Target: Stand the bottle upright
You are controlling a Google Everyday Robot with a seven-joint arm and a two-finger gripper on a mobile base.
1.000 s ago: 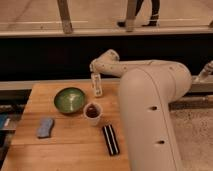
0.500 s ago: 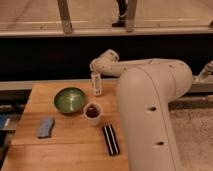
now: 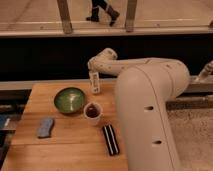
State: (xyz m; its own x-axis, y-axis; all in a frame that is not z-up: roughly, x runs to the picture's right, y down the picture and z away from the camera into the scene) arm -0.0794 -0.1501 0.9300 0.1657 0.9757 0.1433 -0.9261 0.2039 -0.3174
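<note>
My gripper (image 3: 95,85) is small, slim and whitish. It hangs well above the far part of the wooden table (image 3: 65,147). It reaches down from the white arm (image 3: 150,95) that comes in from the right.
A green bowl (image 3: 69,99) sits left of my gripper. A white cup (image 3: 92,110) with dark contents stands just in front of it. A flat black bar (image 3: 110,139) lies near the front right. A blue-grey sponge (image 3: 45,127) lies at the left. A dark ledge runs behind the table.
The arm and gripper have moved slightly up and to the left. A person walking in the background has also shifted.
</note>
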